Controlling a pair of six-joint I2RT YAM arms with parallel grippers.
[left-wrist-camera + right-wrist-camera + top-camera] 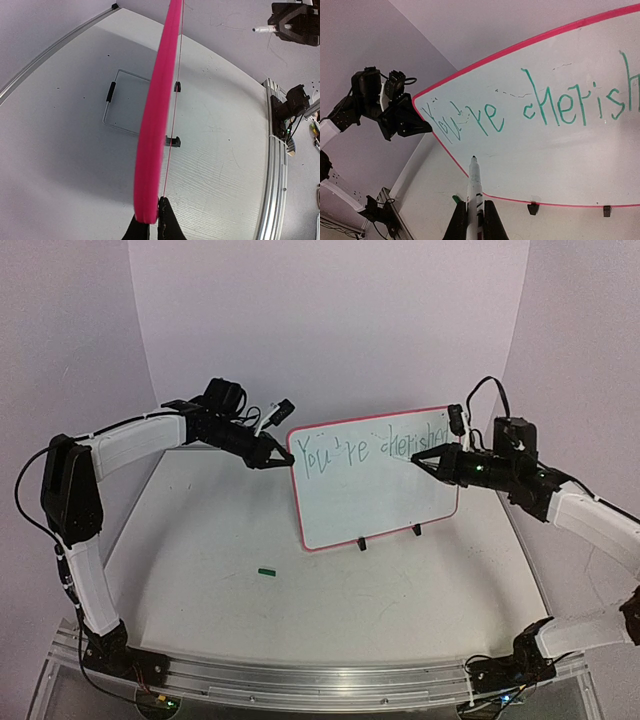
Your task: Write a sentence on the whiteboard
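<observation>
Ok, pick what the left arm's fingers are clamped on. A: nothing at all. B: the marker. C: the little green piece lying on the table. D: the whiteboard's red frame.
D: the left fingers pinch the red-framed edge of the whiteboard, while the marker sits in the right fingers.

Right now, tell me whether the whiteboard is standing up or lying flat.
Standing up: the whiteboard rests on its black clip feet, its left edge pinched by the left fingers.
</observation>
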